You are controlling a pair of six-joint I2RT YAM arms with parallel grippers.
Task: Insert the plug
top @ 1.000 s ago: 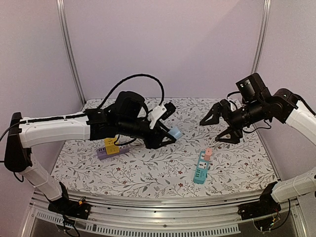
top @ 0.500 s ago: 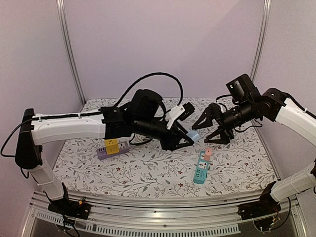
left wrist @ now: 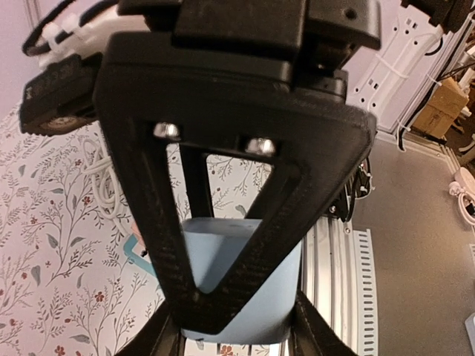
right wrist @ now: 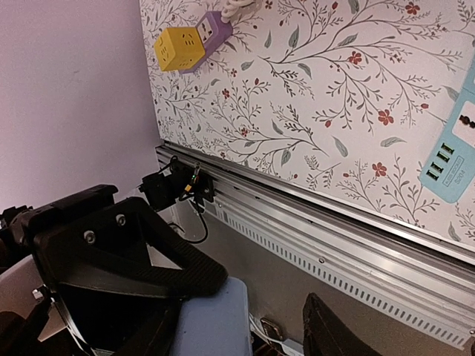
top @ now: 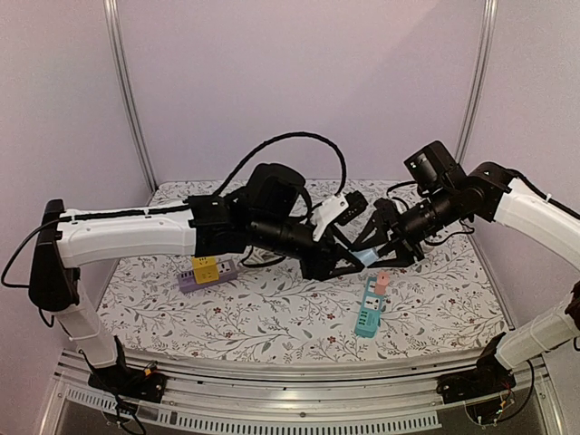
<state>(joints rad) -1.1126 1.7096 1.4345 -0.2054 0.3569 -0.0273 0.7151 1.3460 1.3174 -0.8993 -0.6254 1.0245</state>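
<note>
While the left tool (top: 344,265) is squeezed tight on the light blue plug (top: 366,259), it holds the plug up in the air over the middle of the worktop (top: 272,317). The right tool (top: 376,252) meets it there. Its two fingers (right wrist: 332,331) stand one on each side of the plug, partly open. A gap shows between one finger and the plug, so it has no grip. Below them a teal power strip (top: 367,313) lies flat on the worktop, with a pink plug (top: 382,282) standing on its far end. A purple power strip (top: 213,275) with a yellow block (top: 205,265) on it lies well apart on the left side.
</note>
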